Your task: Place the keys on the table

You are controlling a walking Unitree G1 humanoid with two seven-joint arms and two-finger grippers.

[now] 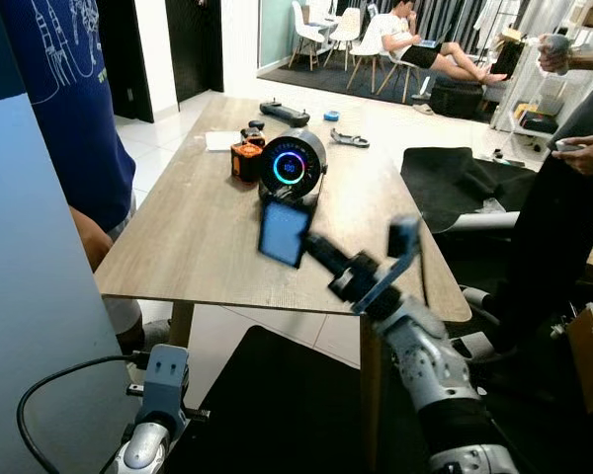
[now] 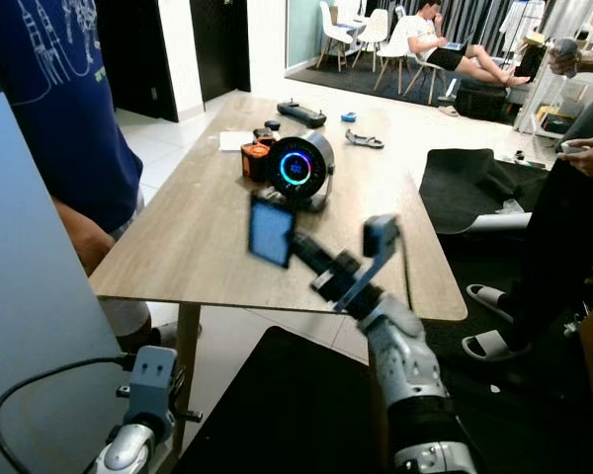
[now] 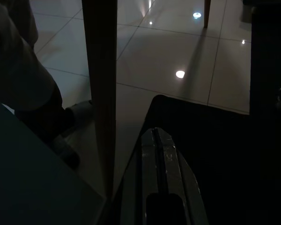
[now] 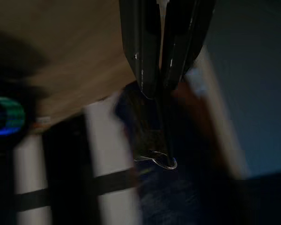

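Blocking the table (image 1: 188, 227) centre, a round speaker (image 1: 295, 166).

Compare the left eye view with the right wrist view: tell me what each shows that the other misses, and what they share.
Left eye view: the whole wooden table, an orange gadget, a black controller, people around, and the idle left arm hanging low. Right wrist view: up close, a thin metal key ring below the right gripper, its fingers pressed together. Shared: the tabletop, the round device's glowing ring and the blurred blue key tag.
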